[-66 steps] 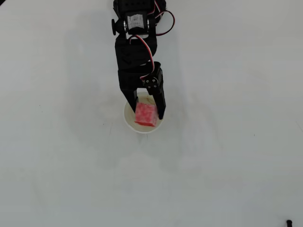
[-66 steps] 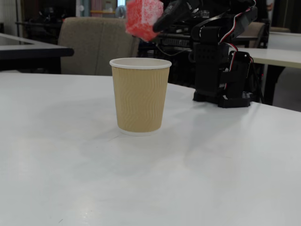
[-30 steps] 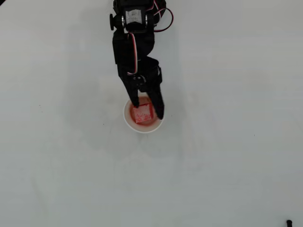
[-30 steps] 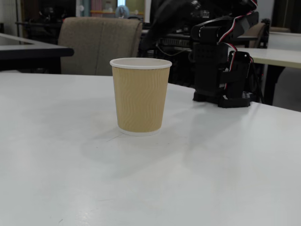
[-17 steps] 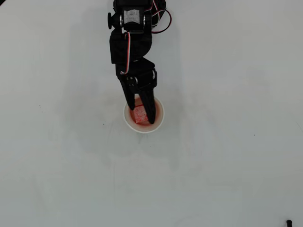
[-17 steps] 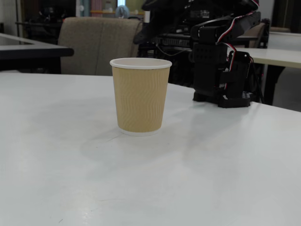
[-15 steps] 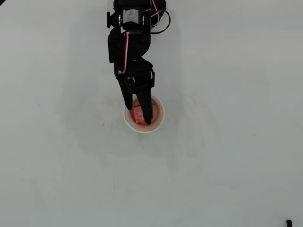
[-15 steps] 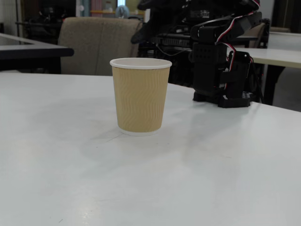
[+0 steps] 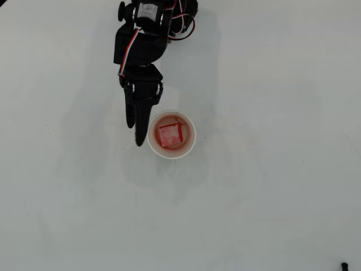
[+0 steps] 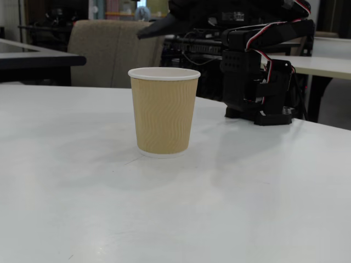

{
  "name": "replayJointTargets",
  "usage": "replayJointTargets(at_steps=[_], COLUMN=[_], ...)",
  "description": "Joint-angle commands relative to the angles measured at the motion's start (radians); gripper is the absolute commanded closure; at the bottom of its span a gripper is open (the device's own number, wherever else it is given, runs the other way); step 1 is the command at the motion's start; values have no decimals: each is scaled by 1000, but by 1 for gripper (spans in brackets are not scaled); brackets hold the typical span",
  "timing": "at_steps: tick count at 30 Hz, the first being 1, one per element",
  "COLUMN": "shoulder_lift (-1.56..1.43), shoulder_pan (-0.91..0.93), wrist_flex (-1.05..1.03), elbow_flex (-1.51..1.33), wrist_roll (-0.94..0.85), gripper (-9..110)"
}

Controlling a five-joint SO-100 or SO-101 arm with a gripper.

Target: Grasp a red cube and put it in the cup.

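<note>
from the overhead view i see my gripper point(image 9: 137, 134) at the left of the cup point(image 9: 189, 127), its dark fingers point(image 9: 139, 125) about half open, holding nothing and not touching the rim, tip just beside the cup's left edge. the red cube point(image 9: 170, 135) lies inside the cup, on its bottom, slightly tilted, with a pinkish tint on the walls around it. the cup stands on the white table point(image 9: 271, 192), out in front of the arm.

half a second ago the fingers reached over the cup's mouth, across the cube; now they have swung off to the left and the whole mouth is uncovered.

the fixed view gives me the cup's tan rippled side point(image 10: 163, 118) and the gripper point(image 10: 141, 35) as a dark tapering tip raised above rim height at the far left of the cup, but not the cube, hidden by the wall. only the overhead view shows the cube. beyond sit a chair point(image 10: 112, 52) and other tables.
</note>
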State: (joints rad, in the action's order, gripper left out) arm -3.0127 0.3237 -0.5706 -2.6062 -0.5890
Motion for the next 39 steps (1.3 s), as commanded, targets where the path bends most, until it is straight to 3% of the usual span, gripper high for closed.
replayJointTargets(at_steps=[1,13,39], shoulder_lift=[-12,-118,-232], shoulder_pan=[46,94,-141], wrist_flex=[18,-26,-153], elbow_flex=[-21,-236,-405], wrist_roll=[57,327,314], gripper=[97,101,101])
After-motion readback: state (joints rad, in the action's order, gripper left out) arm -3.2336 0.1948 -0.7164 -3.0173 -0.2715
